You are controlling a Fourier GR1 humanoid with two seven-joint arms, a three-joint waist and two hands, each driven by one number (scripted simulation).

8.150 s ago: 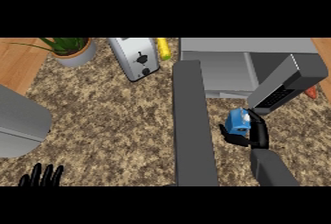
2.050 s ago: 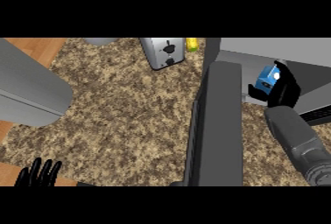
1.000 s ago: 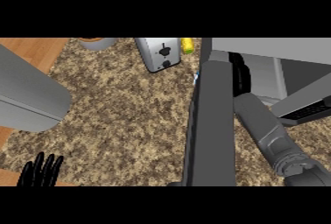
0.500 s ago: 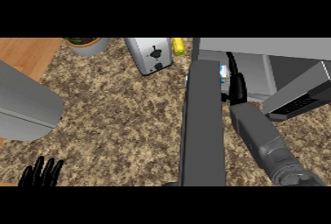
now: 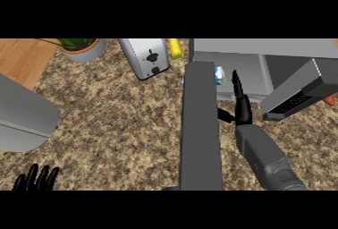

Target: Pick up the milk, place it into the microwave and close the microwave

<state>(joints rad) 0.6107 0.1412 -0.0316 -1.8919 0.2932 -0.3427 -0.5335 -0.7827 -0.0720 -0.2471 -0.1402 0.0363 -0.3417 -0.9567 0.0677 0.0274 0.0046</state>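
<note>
The milk (image 5: 219, 76) stood inside the microwave (image 5: 264, 49), just behind its open door (image 5: 200, 129). The right hand (image 5: 239, 100) stretched toward it with fingers straight, holding nothing. The left hand (image 5: 36, 179) rested open, fingers up, at the bench's (image 5: 119, 116) near left corner.

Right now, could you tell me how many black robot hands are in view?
2: the left hand rests at the lower left edge; the right hand is beside the microwave door.
</note>
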